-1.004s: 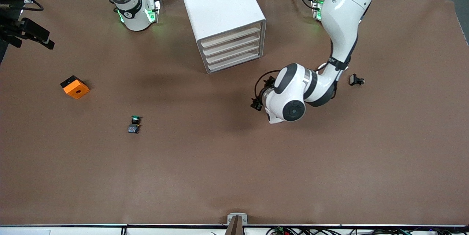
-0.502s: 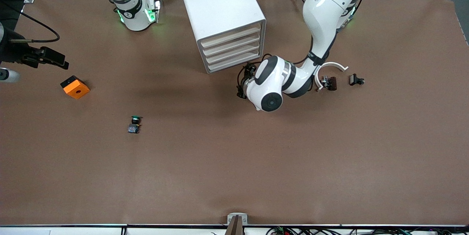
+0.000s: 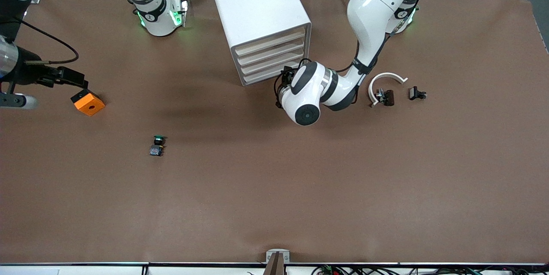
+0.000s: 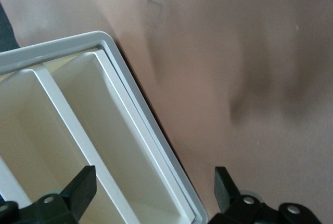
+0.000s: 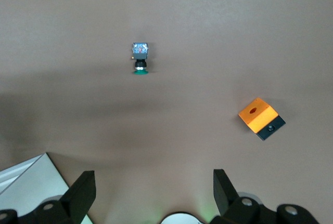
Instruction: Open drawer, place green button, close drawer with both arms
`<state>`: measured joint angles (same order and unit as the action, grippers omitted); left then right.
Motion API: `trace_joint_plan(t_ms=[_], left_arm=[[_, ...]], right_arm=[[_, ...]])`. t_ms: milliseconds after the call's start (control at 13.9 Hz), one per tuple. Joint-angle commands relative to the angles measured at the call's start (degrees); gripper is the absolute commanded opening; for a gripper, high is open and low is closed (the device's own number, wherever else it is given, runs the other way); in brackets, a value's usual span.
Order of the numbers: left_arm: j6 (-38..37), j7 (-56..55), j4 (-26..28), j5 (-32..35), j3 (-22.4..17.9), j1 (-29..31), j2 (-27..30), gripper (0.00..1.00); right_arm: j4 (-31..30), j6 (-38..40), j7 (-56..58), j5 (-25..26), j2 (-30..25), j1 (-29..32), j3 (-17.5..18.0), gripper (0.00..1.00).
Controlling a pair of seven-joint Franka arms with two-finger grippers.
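My left gripper [image 4: 151, 193] hangs with fingers wide at the lower corner of the cabinet [image 3: 257, 13], in front of its bottom drawer [image 3: 268, 75], all four shut. My right gripper [image 5: 151, 195], also spread, holds nothing, high over the table's right-arm end. The button [image 3: 157, 145] lies on the mat, nearer the front camera than the orange block [image 3: 88, 102].

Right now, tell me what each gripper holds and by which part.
Nothing is held. The left gripper is open at the cabinet's drawers; the right gripper is open above bare table, button untouched.
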<state>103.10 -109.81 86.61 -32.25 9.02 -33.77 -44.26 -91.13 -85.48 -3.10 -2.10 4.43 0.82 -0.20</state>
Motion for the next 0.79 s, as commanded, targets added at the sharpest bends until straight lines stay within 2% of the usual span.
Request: trace_joint_plan(t_ms=[0, 143, 430, 717], left_arm=[[-0.9, -1.8, -0.1, -4.2, -0.1, 0.7, -1.4, 1.0], [-0.9, -2.3, -0.1, -8.7, -0.2, 2.5, -2.7, 1.0], [-1.7, -4.4, -0.1, -10.9, -0.2, 2.8, -3.7, 1.0], [-5.5, -11.5, -0.2, -12.3, -0.2, 2.7, -5.0, 1.0]], right_arm=[[-7.0, -5.8, 0.2, -1.8, -0.7, 0.0, 0.3, 1.0], [-11.4, -9.9, -0.1, -2.4, -1.5, -0.7, 0.4, 1.0], [-22.3, -20.9, -0.9, -6.1, -3.6, -0.9, 0.4, 1.0], [-30.4, -31.6, -6.5, -6.5, -3.7, -3.4, 0.4, 1.0]])
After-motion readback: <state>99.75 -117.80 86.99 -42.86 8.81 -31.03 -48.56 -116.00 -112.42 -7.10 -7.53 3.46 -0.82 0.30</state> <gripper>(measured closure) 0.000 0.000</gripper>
